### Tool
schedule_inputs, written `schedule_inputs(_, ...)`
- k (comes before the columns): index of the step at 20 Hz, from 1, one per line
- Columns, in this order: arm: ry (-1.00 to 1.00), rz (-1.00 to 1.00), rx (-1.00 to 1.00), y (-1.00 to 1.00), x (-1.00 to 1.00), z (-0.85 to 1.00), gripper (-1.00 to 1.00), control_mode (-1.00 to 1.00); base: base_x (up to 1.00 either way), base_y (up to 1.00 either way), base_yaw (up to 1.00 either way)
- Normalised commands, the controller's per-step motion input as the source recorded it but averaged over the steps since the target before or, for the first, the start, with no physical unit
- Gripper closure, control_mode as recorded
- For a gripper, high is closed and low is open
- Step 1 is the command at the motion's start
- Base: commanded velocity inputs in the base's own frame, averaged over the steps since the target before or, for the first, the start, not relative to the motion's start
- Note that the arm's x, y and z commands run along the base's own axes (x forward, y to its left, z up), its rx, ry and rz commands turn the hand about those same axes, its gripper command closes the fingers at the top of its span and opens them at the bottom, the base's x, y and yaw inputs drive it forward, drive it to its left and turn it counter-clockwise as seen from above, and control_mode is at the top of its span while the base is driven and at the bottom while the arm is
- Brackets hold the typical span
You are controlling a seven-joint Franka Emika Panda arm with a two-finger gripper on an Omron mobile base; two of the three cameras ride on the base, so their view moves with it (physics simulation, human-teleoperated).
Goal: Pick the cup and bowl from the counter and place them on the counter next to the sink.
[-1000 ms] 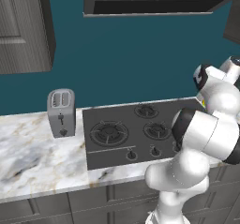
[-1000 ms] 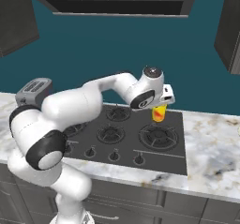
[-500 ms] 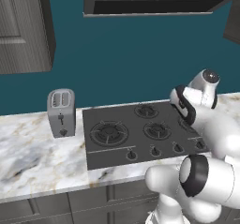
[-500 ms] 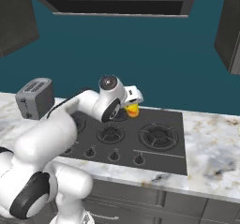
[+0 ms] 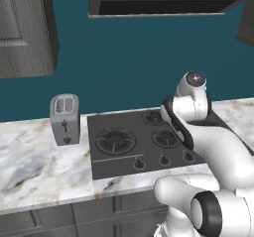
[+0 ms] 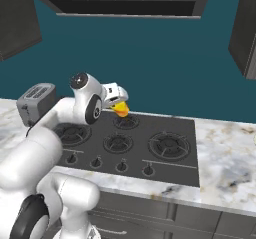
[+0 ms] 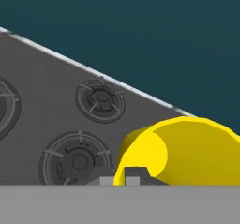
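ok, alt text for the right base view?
The white arm carries a yellow-orange cup in its shut gripper above the black stovetop. A toaster stands on the marble counter at left.

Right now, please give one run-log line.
fingers: shut on yellow cup | cup: carried above stovetop | toaster: on counter

The left base view looks forward and down from behind the arm's left side, taking in the toaster (image 5: 65, 119), the black stovetop (image 5: 144, 143) and the marble counter (image 5: 34, 167) against the teal wall. The right base view faces the same stovetop (image 6: 150, 145) and toaster (image 6: 36, 103) from behind the arm's right. The hand view sits close above the burners (image 7: 99, 100), rolled so the stovetop edge runs diagonally.
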Motion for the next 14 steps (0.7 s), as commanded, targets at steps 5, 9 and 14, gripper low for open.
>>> schedule_inputs(5,0.04,-0.02,0.0,0.04,-0.02,0.05,1.0,-1.0,0.0,0.0,0.0)
schedule_inputs(9,0.15,0.0,0.0,0.01,0.0,0.0,1.0,-1.0,0.0,0.0,0.0)
schedule_inputs(14,0.3,0.0,0.0,0.02,-0.09,0.0,1.0,-1.0,0.0,0.0,0.0)
